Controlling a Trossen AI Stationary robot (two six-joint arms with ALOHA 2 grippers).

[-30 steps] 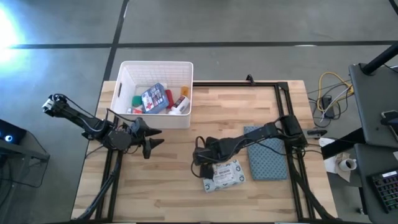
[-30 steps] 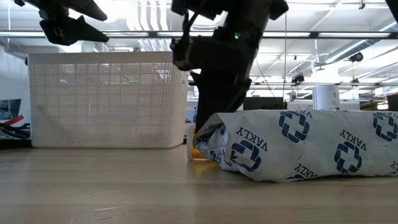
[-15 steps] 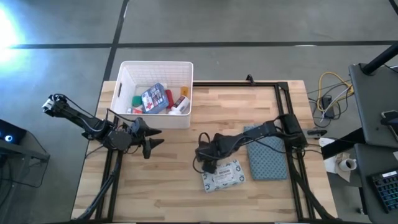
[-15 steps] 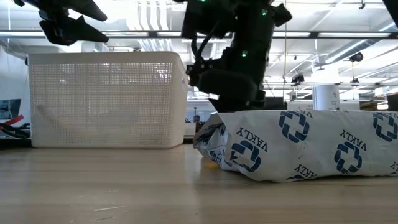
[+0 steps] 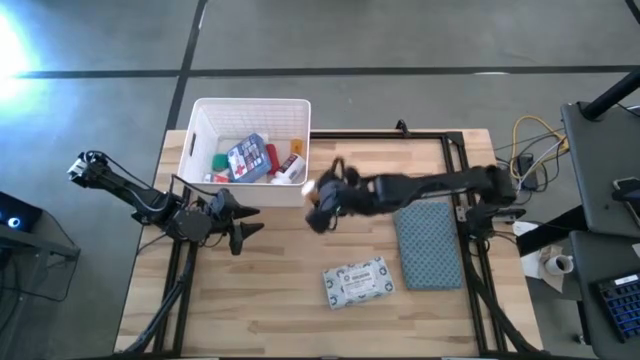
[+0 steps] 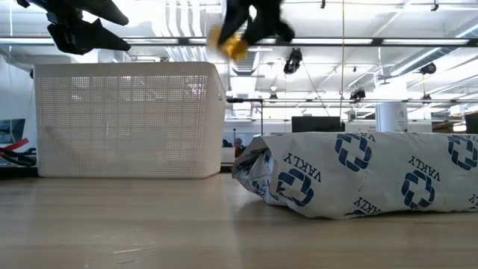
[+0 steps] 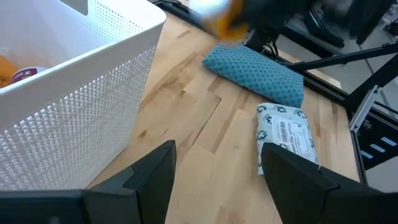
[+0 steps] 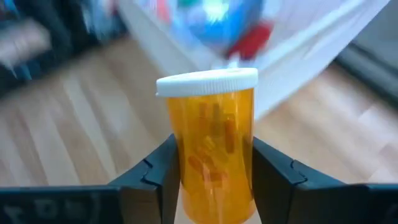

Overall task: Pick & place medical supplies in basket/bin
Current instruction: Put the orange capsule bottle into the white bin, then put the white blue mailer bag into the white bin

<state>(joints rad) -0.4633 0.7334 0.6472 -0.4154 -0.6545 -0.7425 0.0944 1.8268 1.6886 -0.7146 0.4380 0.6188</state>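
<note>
Here we are in the transport step. The bin (image 5: 250, 148) is our landmark: the wipes pack (image 5: 359, 282) lies well apart from it on the surface (image 5: 280, 260), the left tool (image 5: 243, 219) waits open near its front wall, and the right tool (image 5: 318, 200), clamped on an orange pill bottle (image 8: 211, 149), hangs just beside its right wall. Next, we judge, carry over the rim and release. Only the right wrist view shows the white-capped bottle clearly.

I see four views. High looks straight down on the whole table (image 5: 280, 290). Low sits at tabletop level, close in front of the wipes pack (image 6: 358, 172). Left wrist faces 3 o'clock, sharing the bin (image 7: 74, 106) and wipes pack with both.
</note>
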